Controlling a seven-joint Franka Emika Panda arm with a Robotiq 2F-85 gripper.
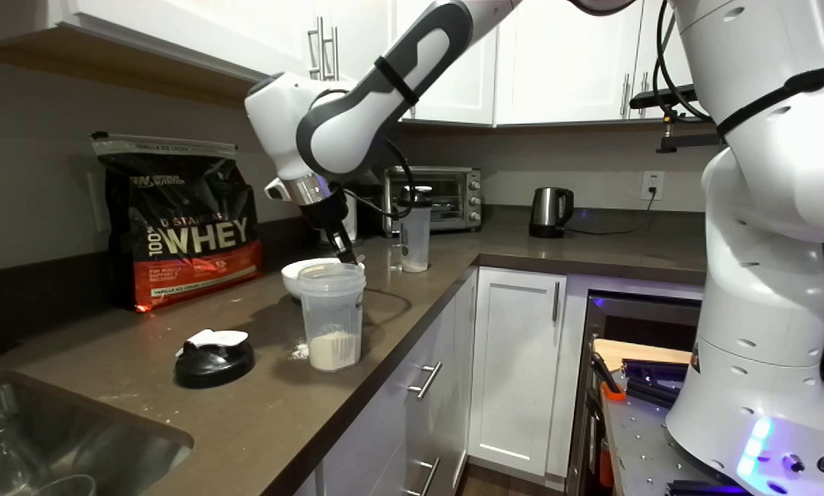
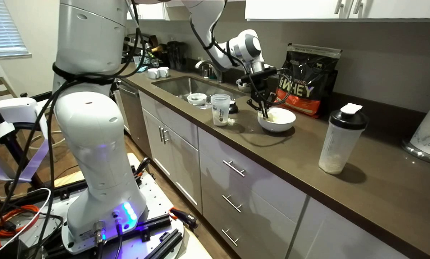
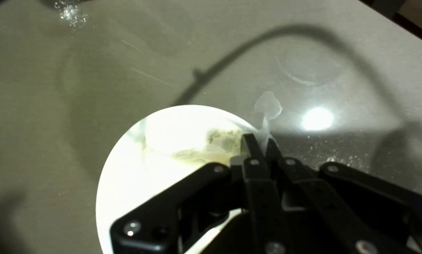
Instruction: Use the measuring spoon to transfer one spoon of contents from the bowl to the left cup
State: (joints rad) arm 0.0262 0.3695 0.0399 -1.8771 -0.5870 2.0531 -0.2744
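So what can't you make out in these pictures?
Spoon: how full; wrist view, gripper and glare obscure it.
Bowl: outline; wrist view, gripper covers part, bottom edge crops it.
Bowl's inside: in an exterior view, mostly behind its wall and the open cup.
Bag: fine print; in an exterior view, too small.
Glass: in an exterior view, cut by the bottom edge.

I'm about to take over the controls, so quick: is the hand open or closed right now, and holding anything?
Hand: closed, holding the plastic spoon at the bowl.

1 meas. spoon (image 3: 268, 107), 1 pwdr bowl (image 2: 281, 125), 2 shaker cups (image 2: 220, 107) (image 2: 341, 144), 2 blk lids (image 1: 215, 365) (image 2: 346, 120), 1 whey bag (image 1: 184, 224).
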